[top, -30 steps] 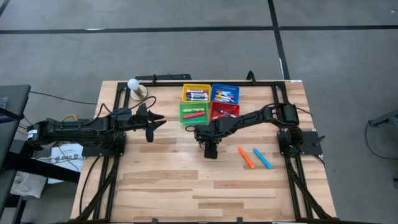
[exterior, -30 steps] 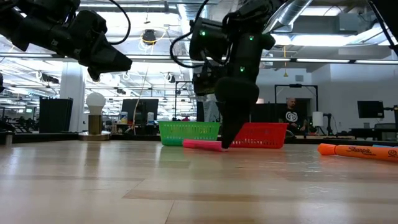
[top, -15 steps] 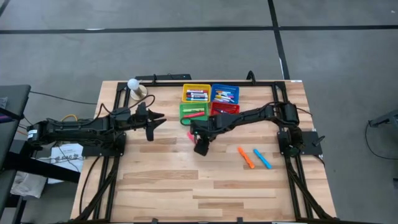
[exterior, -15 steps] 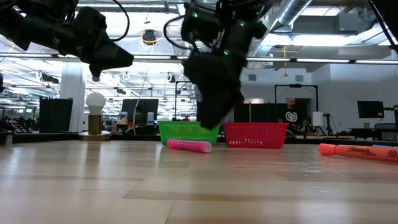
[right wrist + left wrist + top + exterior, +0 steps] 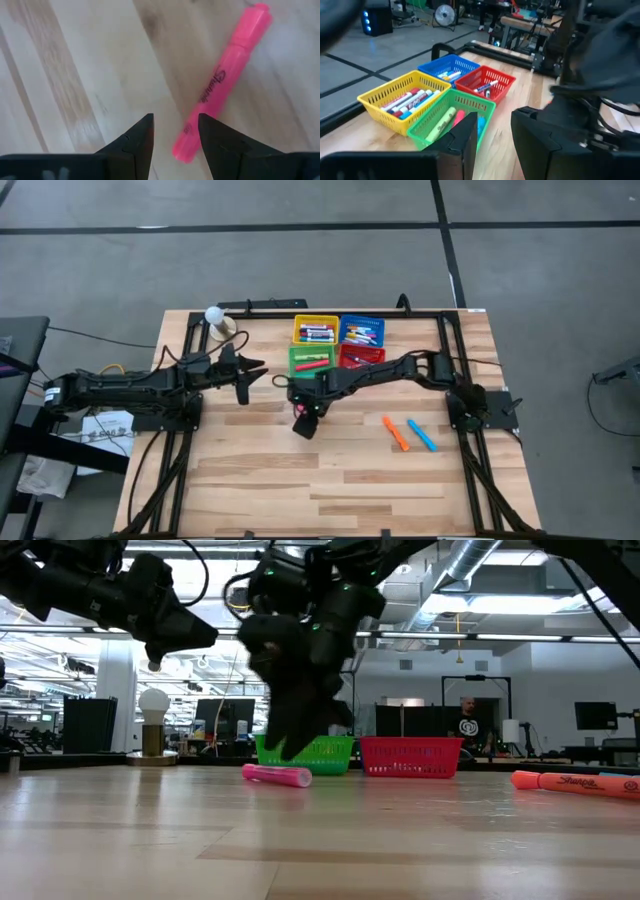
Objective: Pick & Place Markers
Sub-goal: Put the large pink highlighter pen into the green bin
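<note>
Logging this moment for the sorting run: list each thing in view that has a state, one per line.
Pink marker: lying flat on the table, not gripped.
Orange marker: lying loose on the table.
Blue marker: lying loose beside the orange one.
Right gripper: open, just above the pink marker.
Left gripper: open, empty, raised off the table.
Green basket: holds markers.
Yellow basket: holds markers.
</note>
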Robot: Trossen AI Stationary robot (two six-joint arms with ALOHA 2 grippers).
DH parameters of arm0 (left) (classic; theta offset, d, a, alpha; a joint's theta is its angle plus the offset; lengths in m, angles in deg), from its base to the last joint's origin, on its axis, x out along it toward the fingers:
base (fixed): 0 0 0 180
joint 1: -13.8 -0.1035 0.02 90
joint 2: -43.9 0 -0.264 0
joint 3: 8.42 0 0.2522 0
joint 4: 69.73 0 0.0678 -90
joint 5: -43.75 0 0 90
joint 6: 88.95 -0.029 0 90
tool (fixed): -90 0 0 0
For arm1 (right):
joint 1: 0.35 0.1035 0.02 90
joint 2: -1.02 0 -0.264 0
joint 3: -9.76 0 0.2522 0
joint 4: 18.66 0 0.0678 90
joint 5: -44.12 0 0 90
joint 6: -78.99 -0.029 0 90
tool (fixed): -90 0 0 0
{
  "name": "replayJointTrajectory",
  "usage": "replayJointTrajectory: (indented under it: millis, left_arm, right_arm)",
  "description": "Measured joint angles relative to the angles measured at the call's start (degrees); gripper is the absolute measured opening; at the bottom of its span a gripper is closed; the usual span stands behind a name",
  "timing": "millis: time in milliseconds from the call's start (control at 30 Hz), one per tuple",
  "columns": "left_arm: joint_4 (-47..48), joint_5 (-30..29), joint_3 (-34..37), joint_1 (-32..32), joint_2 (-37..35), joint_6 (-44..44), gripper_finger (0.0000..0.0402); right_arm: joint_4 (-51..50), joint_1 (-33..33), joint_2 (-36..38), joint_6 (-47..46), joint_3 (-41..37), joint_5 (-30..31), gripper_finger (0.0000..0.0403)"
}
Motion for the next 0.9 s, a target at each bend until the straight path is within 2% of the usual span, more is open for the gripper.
replayJointTrajectory:
  millis: [100, 267, 500, 900]
  left_arm:
    - [-0.2, -0.1, 0.0, 0.0, 0.8, 0.0, 0.0117]
    - [-0.4, -0.1, 0.0, 0.0, 1.8, 0.0, 0.0117]
    - [-0.9, 0.2, 0.0, 0.0, 3.3, 0.0, 0.0117]
    - [-1.1, 0.2, 0.0, 0.0, 3.6, 0.0, 0.0117]
  right_arm:
    - [-1.0, 0.6, -2.0, 0.1, 3.2, 1.1, 0.0145]
    - [-3.1, 1.4, -5.3, 1.0, 6.8, 6.6, 0.0140]
    - [-4.6, 2.6, -5.3, 2.2, 5.9, 14.0, 0.0137]
    - [-4.3, 2.7, -5.4, 5.5, 6.0, 18.1, 0.0139]
